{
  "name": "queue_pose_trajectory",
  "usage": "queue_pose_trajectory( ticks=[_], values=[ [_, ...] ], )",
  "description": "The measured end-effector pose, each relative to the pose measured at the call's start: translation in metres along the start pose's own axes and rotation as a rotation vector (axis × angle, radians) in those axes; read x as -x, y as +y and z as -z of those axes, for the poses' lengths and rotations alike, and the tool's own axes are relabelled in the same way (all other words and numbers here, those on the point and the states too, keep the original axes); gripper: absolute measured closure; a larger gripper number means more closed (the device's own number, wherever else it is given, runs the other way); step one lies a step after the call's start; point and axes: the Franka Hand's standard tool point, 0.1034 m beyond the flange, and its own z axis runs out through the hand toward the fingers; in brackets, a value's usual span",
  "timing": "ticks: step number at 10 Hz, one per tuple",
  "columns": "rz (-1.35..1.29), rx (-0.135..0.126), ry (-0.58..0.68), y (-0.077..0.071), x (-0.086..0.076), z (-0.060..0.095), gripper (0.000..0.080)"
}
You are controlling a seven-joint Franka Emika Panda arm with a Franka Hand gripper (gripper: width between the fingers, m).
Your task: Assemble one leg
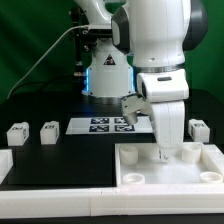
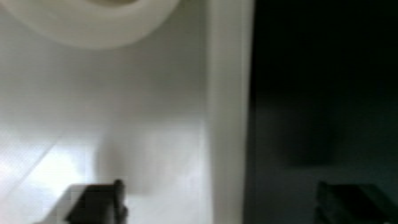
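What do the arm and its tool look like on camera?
The arm is glossy white with rounded casings and dark bands at the joints; its base glows blue. The tool has a white body and dark fingers.

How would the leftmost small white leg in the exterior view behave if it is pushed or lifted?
The leg looks squat and blocky, so it would probably slide rather than roll or tip. Its smooth white surface suggests stiff plastic, probably light, perhaps slippery.
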Motion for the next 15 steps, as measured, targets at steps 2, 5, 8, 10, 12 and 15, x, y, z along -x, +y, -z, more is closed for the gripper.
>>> queue_pose_trajectory(
  ticks=[2,5,8,10,12,15],
  values=[
    [-0.001,0.000,0.000,0.000,0.000,0.000,0.0159],
    [-0.001,0.000,0.000,0.000,0.001,0.000,0.0152],
    [-0.005,0.001,0.000,0.000,0.001,0.000,0.0150],
    [-0.191,0.022,-0.004,-0.003,-0.005,0.018,0.0150],
    [-0.341,0.045,0.000,-0.012,-0.028,0.032,0.0150],
    [-0.843,0.052,0.022,-0.021,-0.079,0.036,0.0150]
  ],
)
